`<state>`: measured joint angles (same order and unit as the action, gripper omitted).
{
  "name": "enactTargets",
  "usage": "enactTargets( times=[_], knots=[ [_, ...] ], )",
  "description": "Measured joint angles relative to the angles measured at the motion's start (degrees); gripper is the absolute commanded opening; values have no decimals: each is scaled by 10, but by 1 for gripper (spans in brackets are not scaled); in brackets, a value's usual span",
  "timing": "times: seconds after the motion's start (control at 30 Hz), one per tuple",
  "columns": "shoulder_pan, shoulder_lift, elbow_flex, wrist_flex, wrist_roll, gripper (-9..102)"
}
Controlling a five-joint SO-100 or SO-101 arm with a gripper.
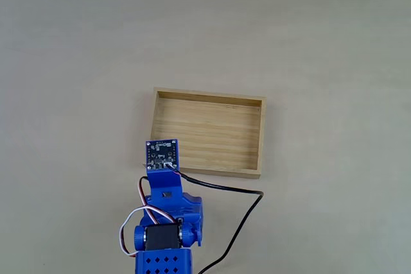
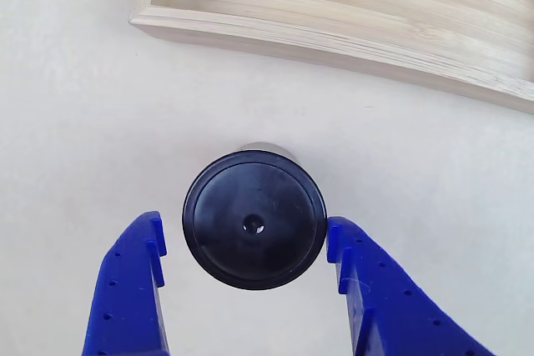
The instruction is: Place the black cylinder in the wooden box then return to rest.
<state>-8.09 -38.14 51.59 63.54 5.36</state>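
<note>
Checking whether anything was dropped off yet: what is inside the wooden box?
In the fixed view the wooden box shows bare wood grain; its near left corner is hidden by the arm's circuit board. The black cylinder stands outside it on the table, between open jaws.

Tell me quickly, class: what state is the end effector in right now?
End effector: open, one finger on either side of the black cylinder, which stands on the table just short of the wooden box; nothing held yet.

Upright black cylinder (image 2: 254, 219) near wooden box (image 2: 334, 47)

Blue arm (image 1: 168, 229), black cable (image 1: 234, 222)
</note>
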Motion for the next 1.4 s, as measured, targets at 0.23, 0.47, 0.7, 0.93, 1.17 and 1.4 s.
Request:
enactTargets(
  times=[0.23,0.47,0.7,0.93,1.17,1.4],
  knots=[
    [1,10,0,-16,16,28],
    [1,22,0,-33,17,28],
    [1,28,0,-46,17,28],
    [1,29,0,-52,17,27],
    [1,29,3,-52,17,27],
    [1,29,15,-52,17,27]
  ],
)
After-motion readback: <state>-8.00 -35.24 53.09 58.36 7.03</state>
